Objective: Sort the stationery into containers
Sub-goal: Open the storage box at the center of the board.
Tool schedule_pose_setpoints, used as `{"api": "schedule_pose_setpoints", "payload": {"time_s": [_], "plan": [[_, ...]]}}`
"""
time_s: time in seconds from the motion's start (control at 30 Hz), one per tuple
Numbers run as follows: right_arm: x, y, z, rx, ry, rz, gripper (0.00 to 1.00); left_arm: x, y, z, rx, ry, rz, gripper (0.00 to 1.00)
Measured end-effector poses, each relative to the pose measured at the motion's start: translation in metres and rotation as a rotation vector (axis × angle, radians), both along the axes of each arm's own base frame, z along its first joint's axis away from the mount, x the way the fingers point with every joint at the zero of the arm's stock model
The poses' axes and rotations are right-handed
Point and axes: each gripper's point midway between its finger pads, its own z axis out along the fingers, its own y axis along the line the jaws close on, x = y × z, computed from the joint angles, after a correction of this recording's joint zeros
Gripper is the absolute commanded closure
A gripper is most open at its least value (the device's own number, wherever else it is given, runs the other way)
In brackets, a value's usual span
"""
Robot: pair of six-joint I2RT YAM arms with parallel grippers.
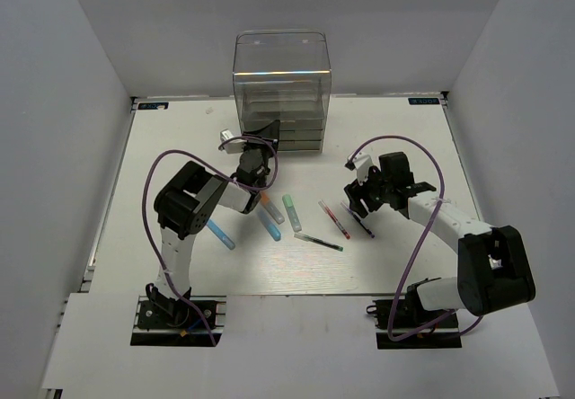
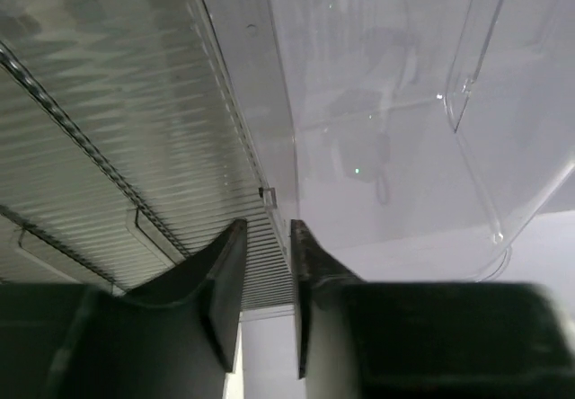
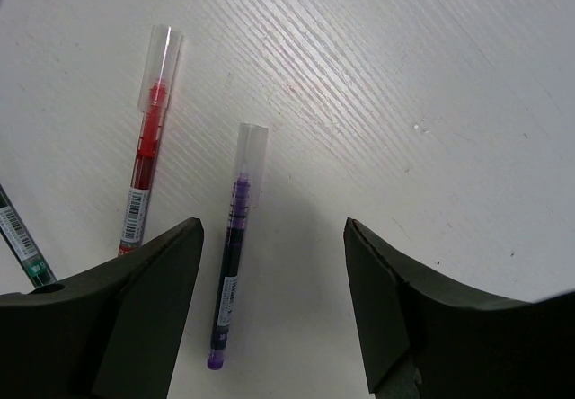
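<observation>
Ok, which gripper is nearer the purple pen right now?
Right. The right gripper hovers over the purple pen, open fingers either side of it. The left gripper is far off at the clear cabinet, its fingers close together at a drawer edge.

Item one, your right gripper [image 3: 271,237]: two dark fingers [image 3: 144,300] set wide apart, low in the view. Item two, a dark purple pen [image 3: 232,255] with a clear cap, lying on the white table [image 3: 404,84] between those fingers, nearer the picture-left one, cap pointing away. Item three, a red pen [image 3: 146,161] just left of it, roughly parallel, and a green pen [image 3: 20,242] cut off at the left edge.
</observation>
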Motion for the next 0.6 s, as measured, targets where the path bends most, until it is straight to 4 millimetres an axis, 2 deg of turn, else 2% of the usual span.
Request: {"api": "schedule_pose_setpoints", "payload": {"time_s": [0.13, 0.2, 0.33, 0.5, 0.53, 0.6], "plan": [[-0.0006, -0.0001, -0.0009, 0.000, 0.001, 0.000, 0.30, -0.0008, 0.0034, 0.0009, -0.012, -0.014, 0.005, 0.57], [-0.0020, -0.0005, -0.0031, -0.001, 0.005, 0.001, 0.30, -0.0007, 0.0052, 0.0027, -0.016, -0.022, 0.008, 0.51], [-0.0038, -0.0011, -0.0054, -0.003, 0.010, 0.000, 0.30, -0.0005, 0.0062, 0.0018, -0.015, -0.019, 0.011, 0.49], [-0.0030, -0.0008, -0.0049, -0.001, 0.006, 0.000, 0.30, 0.0004, 0.0070, -0.0035, -0.006, 0.000, 0.017, 0.67], [-0.0028, -0.0007, -0.0048, -0.001, 0.005, 0.000, 0.30, 0.0005, 0.0070, -0.0032, -0.009, 0.000, 0.017, 0.73], [-0.0024, -0.0006, -0.0045, 0.000, 0.003, 0.000, 0.30, 0.0012, 0.0066, 0.0008, -0.017, -0.011, 0.017, 0.77]]}}
